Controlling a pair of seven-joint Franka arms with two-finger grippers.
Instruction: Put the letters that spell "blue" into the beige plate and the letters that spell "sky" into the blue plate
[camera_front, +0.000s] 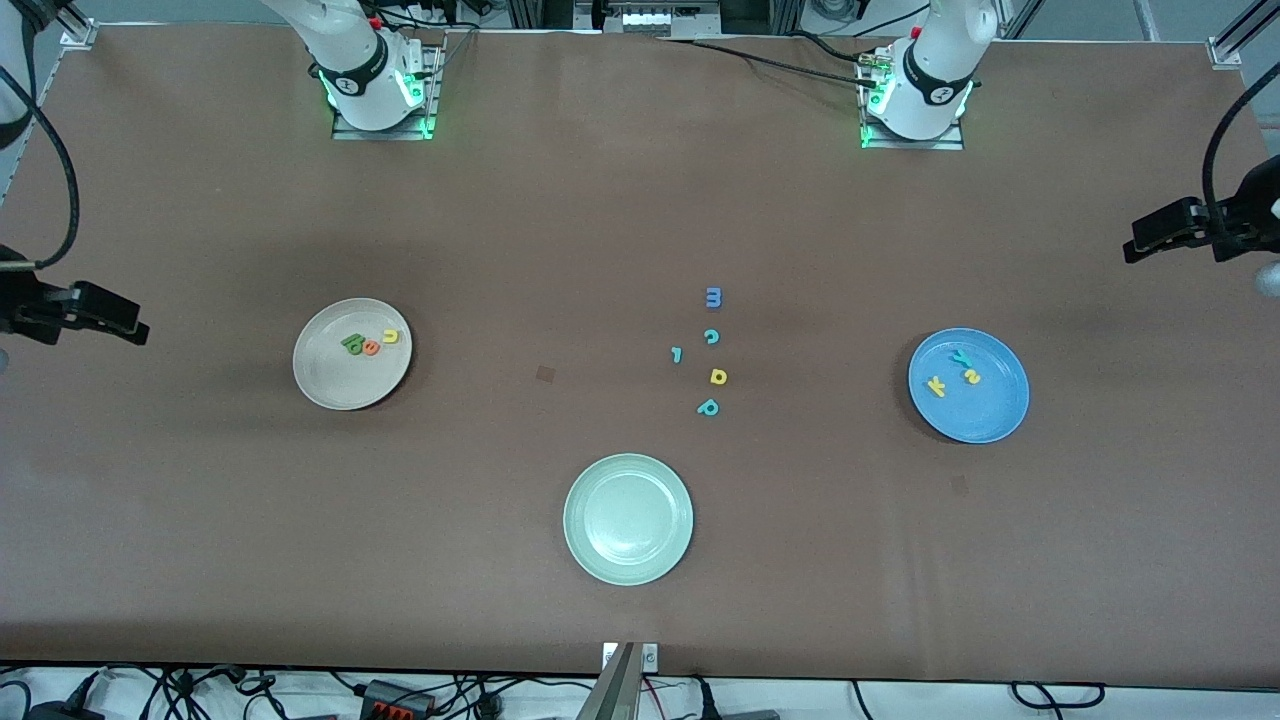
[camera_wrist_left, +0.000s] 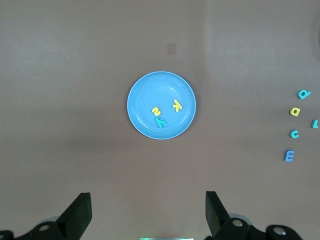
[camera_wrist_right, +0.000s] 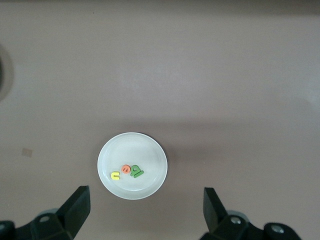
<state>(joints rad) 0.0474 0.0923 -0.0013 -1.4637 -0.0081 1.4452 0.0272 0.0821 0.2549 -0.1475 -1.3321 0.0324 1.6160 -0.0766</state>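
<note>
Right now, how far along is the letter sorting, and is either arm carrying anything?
It looks finished. The beige plate holds the letters that spell "blue": green pieces, orange e, yellow u. The blue plate holds the letters that spell "sky". Nothing is in hand: the left end effector and right end effector hang open and empty above their plates. Only the spare letters and the pale green plate remain on the table.

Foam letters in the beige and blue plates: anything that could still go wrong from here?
1. In the round beige plate, the dark green b and thin green l overlap, so a count may read three.
2. Loose yellow d-like letter and teal letters remain beside each other, inviting a wrong pick.
</note>
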